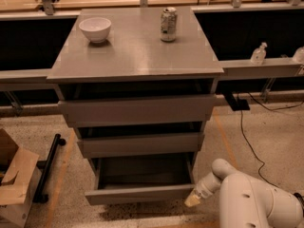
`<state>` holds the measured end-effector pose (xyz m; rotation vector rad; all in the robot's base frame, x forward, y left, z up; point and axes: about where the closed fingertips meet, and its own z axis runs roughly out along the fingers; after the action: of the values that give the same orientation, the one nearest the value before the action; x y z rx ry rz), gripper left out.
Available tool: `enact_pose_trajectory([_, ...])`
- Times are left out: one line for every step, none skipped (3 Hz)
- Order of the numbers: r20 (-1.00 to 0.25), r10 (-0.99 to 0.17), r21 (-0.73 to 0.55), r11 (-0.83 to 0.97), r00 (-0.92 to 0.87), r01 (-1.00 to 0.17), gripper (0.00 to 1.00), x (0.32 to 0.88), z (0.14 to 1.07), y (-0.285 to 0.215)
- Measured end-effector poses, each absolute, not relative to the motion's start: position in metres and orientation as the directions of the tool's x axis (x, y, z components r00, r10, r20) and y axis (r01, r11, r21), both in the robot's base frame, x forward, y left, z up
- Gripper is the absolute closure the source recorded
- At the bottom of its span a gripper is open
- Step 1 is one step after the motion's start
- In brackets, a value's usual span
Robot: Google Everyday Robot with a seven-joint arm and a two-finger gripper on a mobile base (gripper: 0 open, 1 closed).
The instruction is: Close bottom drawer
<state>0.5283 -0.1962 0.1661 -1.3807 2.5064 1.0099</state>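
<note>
The bottom drawer (140, 194) stands pulled out at the foot of the cabinet (137, 61), with its box open under the middle drawer (140, 144). My gripper (192, 201) is low, just beside the right corner of the drawer front. If it is open or closed, I cannot tell. On top stand a bowl (95, 29) and a can (168, 24).
</note>
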Motion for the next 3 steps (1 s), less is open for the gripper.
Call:
enact_pose_trajectory([-0.4, -0.714, 0.492, 0.363, -0.575, -0.792, 1.0, 0.531, 0.168, -0.196])
enact_pose_trajectory([-0.406, -0.706, 0.501, 0.359, -0.58, -0.788, 1.0, 0.529, 0.164, -0.194])
enact_pose_trajectory([-0.479, -0.731, 0.397, 0.313, -0.486, -0.862, 1.0, 0.575, 0.176, -0.172])
